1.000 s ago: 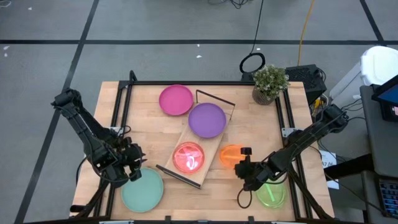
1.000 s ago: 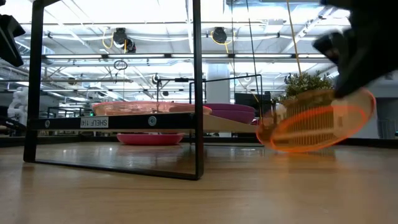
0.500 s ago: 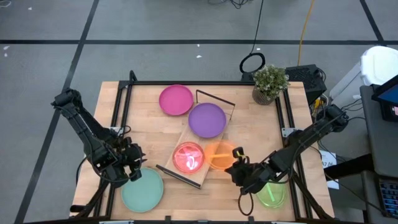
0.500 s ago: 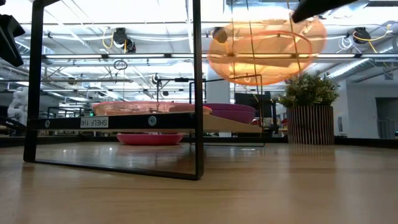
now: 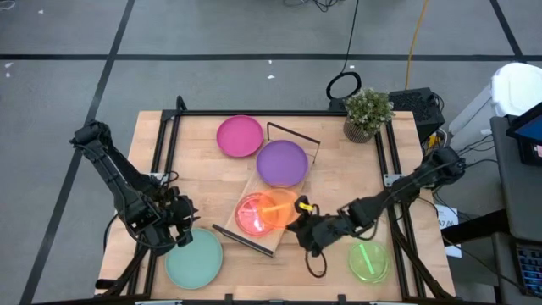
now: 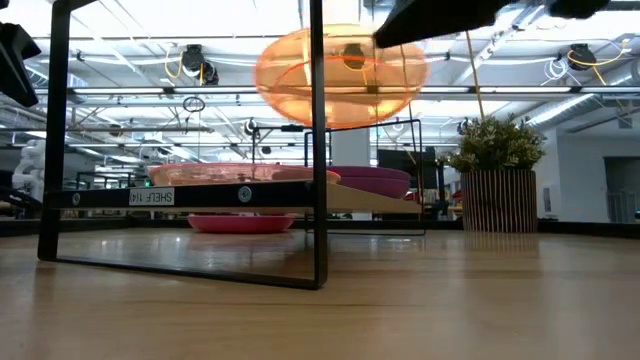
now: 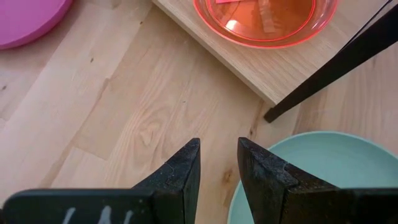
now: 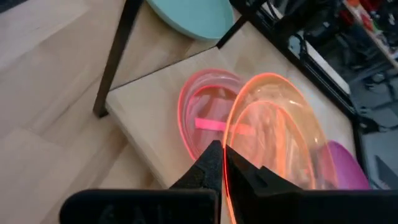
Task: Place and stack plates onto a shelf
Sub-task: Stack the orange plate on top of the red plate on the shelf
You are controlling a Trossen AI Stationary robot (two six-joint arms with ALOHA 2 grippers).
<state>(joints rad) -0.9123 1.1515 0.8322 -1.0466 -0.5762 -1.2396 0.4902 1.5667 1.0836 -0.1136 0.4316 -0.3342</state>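
Note:
My right gripper is shut on the translucent orange plate, which hangs in the air over the red plate at the near end of the shelf. In the low view the orange plate floats well above the shelf board. The purple plate lies on the shelf's far end. The magenta plate, mint plate and lime plate lie flat on the table. My left gripper waits, narrowly open and empty, at the mint plate's far edge. My right gripper pinches the orange plate's rim between its two fingers, on the side of the plate toward the table's right. The fingers come roughly level from the table's right. The plate is lifted clear and slightly tilted, above the red plate.
A potted plant stands at the far right corner. The shelf's thin black end frames rise at both ends of the board. A black rail frame runs around the tabletop. Bare wood lies between the shelf and the lime plate.
My right gripper has gone up and toward the table's left with the orange plate. The plate was low and tilted beside the shelf's right side; now it is lifted high and stands over the red plate at the shelf's near end.

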